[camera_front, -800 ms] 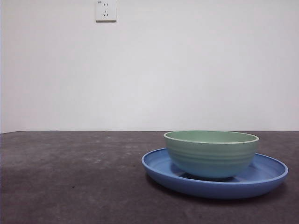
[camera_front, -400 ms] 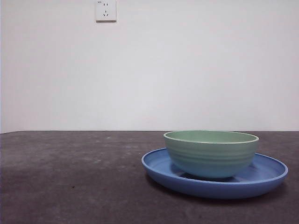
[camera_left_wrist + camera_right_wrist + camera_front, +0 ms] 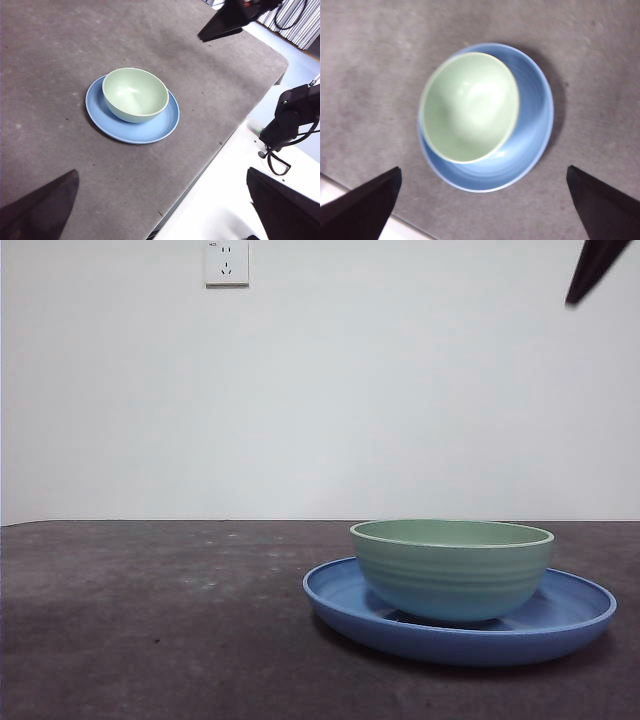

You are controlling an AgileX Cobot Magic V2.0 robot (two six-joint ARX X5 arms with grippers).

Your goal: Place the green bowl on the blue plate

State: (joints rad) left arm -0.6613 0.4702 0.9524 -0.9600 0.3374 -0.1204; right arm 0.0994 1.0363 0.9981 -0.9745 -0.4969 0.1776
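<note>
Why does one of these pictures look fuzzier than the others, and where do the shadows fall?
The right wrist view is soft: the green bowl and blue plate have smeared edges there. The front view is sharp, with a dark shadow under the bowl. The left wrist view is sharp too, with a faint shadow along the plate.

We find no text that can be read. The wall socket (image 3: 227, 262) carries a tiny mark at its upper left corner, too small for us to make out. The green bowl (image 3: 452, 569) and the blue plate (image 3: 565, 615) show no lettering, label or number.
</note>
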